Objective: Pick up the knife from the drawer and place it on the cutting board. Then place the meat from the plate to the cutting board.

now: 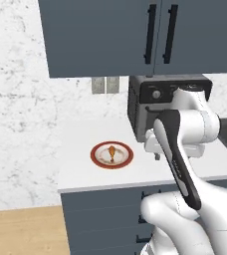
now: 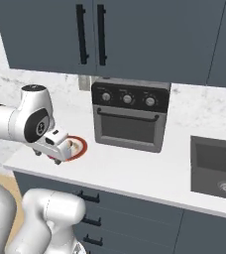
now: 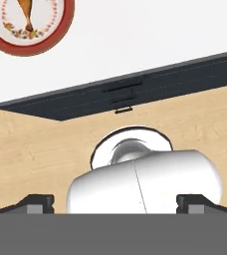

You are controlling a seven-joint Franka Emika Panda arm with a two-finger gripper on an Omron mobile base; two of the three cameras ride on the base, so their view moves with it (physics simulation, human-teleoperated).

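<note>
The round white plate [image 1: 112, 154] with a red rim lies on the white counter, and the small orange-brown meat [image 1: 113, 151] rests at its middle. My gripper [image 1: 157, 156] hangs just right of the plate above the counter's front part, pointing down. In the right base view the gripper [image 2: 47, 157] partly covers the plate [image 2: 79, 147]. The hand view shows its fingertips [image 3: 36, 202] far apart with nothing between them, so it is open. The slate drawer [image 2: 115, 201] below the counter is shut, its black handle [image 2: 87, 197] showing. The knife is hidden. The cutting board is out of view.
A dark toaster oven [image 2: 130, 119] stands at the back of the counter [image 2: 135, 171], right of the plate. A sink [image 2: 216, 168] lies further right. Upper cabinets [image 1: 135, 35] hang overhead. Wooden floor [image 1: 21, 231] lies below left.
</note>
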